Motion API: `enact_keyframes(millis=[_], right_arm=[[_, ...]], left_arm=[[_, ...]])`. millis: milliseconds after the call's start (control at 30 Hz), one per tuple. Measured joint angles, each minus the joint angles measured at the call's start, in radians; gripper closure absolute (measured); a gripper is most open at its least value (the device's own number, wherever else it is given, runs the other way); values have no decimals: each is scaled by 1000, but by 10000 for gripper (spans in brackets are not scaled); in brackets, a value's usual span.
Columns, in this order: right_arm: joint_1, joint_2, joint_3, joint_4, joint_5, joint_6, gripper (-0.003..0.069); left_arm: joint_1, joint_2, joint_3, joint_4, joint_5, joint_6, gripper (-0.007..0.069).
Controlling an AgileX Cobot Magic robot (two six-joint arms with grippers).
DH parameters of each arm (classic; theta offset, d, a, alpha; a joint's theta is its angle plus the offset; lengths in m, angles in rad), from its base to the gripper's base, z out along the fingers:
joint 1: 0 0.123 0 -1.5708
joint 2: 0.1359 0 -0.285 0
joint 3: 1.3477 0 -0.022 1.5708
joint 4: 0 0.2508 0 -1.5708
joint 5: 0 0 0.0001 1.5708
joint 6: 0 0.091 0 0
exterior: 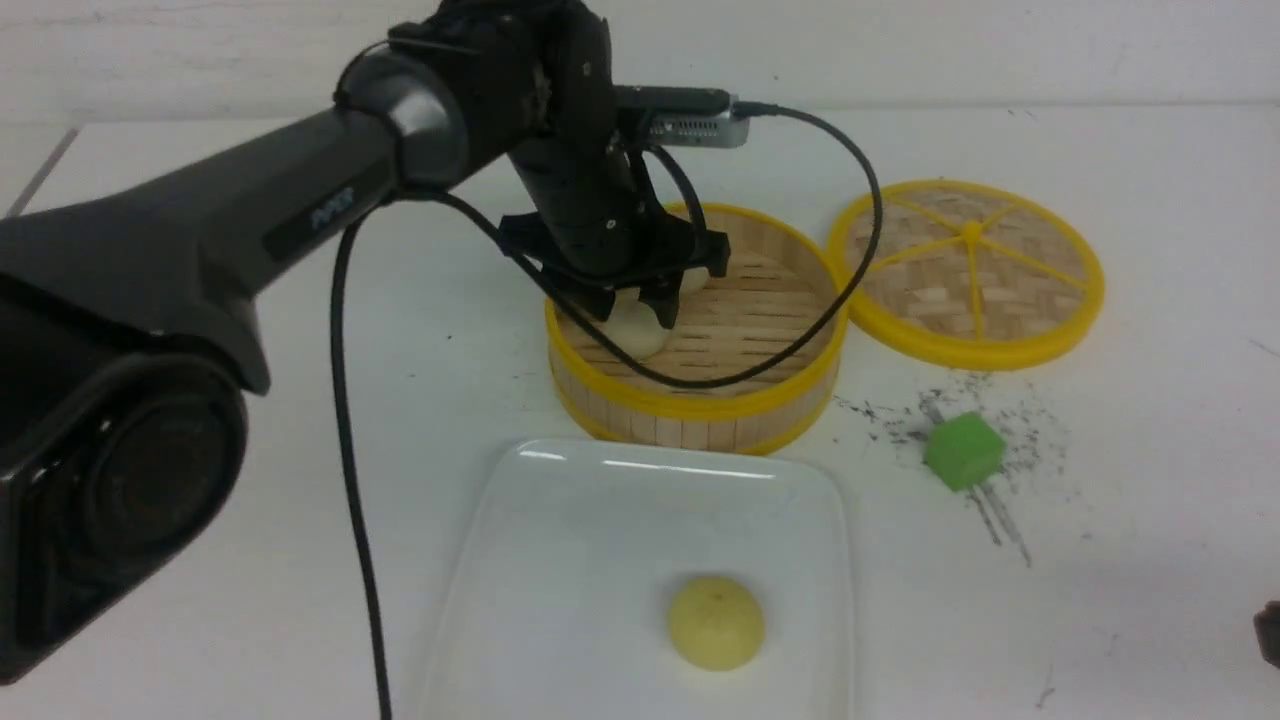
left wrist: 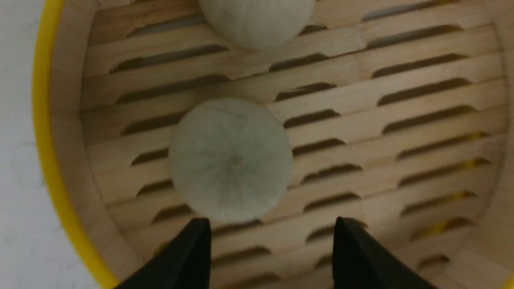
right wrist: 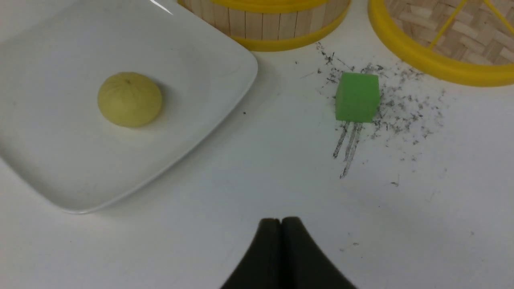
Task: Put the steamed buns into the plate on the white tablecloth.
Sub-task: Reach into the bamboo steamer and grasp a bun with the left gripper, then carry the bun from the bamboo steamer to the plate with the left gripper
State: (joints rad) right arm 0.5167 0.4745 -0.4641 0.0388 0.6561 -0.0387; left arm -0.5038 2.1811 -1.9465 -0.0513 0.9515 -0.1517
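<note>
— Black fingers on the left claw (left wrist: 271, 224): how do they stand?

— Spread wide with nothing between them. It hangs inside the bamboo steamer (exterior: 700, 405), over its left half, and grips nothing.

— And the nearest bun?

— A pale bun (left wrist: 231, 160) lies on the slats directly below the claw. In the left wrist view it sits just beyond the fingertips (left wrist: 202, 241), closer to one than the other and not between them. I cannot tell whether that tip brushes it.

— Anything else in the steamer?

— A second pale bun (left wrist: 257, 20) sits a little farther in, apart from the first. The steamer's wall rings both, and a black cable (exterior: 850, 250) from the wrist loops down across the steamer's near-right rim.

— Outside the steamer?

— Its lid (exterior: 965, 270) lies flat just to the right. The plate (exterior: 560, 560) sits just on the near side of the steamer on the tabletop (exterior: 1150, 480), with the yellow bun (exterior: 716, 622) on its near-right part. A green cube (exterior: 963, 450) stands right of the plate and nearer than the lid, among dark scuff marks.

— The right claw (right wrist: 281, 224)?

— Closed, tips pressed together, empty. It hovers over bare tabletop on the near side of the cube, well apart from the plate.
</note>
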Motion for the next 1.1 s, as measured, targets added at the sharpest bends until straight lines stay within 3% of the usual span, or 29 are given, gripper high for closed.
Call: enact_keyframes(millis=[100, 167, 200, 267, 367, 533, 700, 800, 933, 1100], right_arm=[[0, 0, 0, 0, -1, 0, 658], [0, 0, 0, 0, -1, 0, 657], [0, 0, 0, 0, -1, 0, 657], [0, 0, 0, 0, -1, 0, 657], [0, 0, 0, 0, -1, 0, 654], [0, 0, 0, 0, -1, 0, 650], [0, 0, 0, 0, -1, 0, 646], [0, 0, 0, 0, -1, 0, 644], [0, 0, 0, 0, 0, 0, 642], [0, 0, 0, 0, 0, 0, 636]], left_arm=[[0, 22, 0, 12, -29, 0, 223], [0, 43, -1, 15, -53, -1, 323], [0, 43, -1, 15, -53, -1, 323], [0, 50, -1, 20, -53, -28, 474], [0, 37, -1, 24, -34, -57, 588], [0, -57, -1, 27, 29, -69, 602], [-1, -273, -4, 69, 249, -69, 603], [-1, -363, 22, 113, 281, -79, 603], [-1, -443, 145, 98, 285, -99, 603], [-6, -474, 423, -26, 284, -105, 600]])
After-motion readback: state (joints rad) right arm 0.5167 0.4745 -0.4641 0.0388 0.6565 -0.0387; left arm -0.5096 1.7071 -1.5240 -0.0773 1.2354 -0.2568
